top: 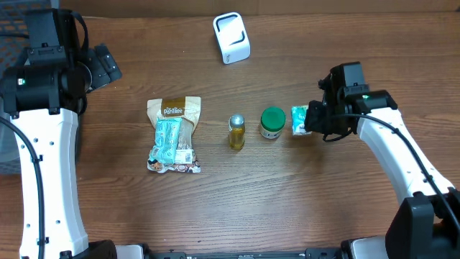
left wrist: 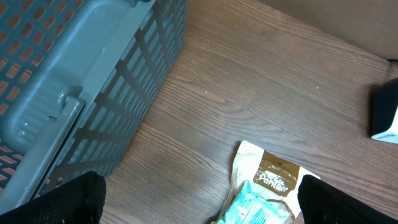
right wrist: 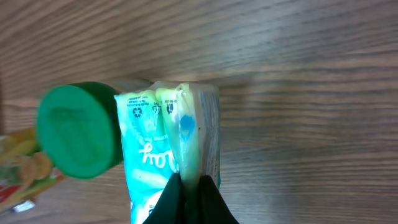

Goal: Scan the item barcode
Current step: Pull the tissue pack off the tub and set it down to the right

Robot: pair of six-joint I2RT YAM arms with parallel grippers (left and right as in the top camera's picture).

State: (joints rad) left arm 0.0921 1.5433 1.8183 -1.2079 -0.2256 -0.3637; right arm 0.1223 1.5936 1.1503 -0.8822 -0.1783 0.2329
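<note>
My right claw is clenched on the teal packet. The two fingers are pinched together on a thin fold of film along its near edge, and the rest of the pouch hangs clear of the table from my fingertips. I judge it light, soft and crinkly, a glossy wrapper that will sag and swing from wherever I pinch it. Slick film like this can creep out of a narrow bite, so a deeper hold across the sealed seam would be safer than the loose fold I have now. It won't break, but a hard squeeze will crumple the print, and I can't see where the barcode sits. A wrinkled or hidden code won't read, so I'd keep the flat face free of my fingers. The green-lidded jar stands right against the packet's far side from my claw, close enough that a careless move could nudge it. Beyond the jar, further from my claw, is a small oil bottle, then a snack bag. The white box I take for the scanner is well apart, off toward the back of the table. My left claw hangs released and empty, with a grey basket beside it.
</note>
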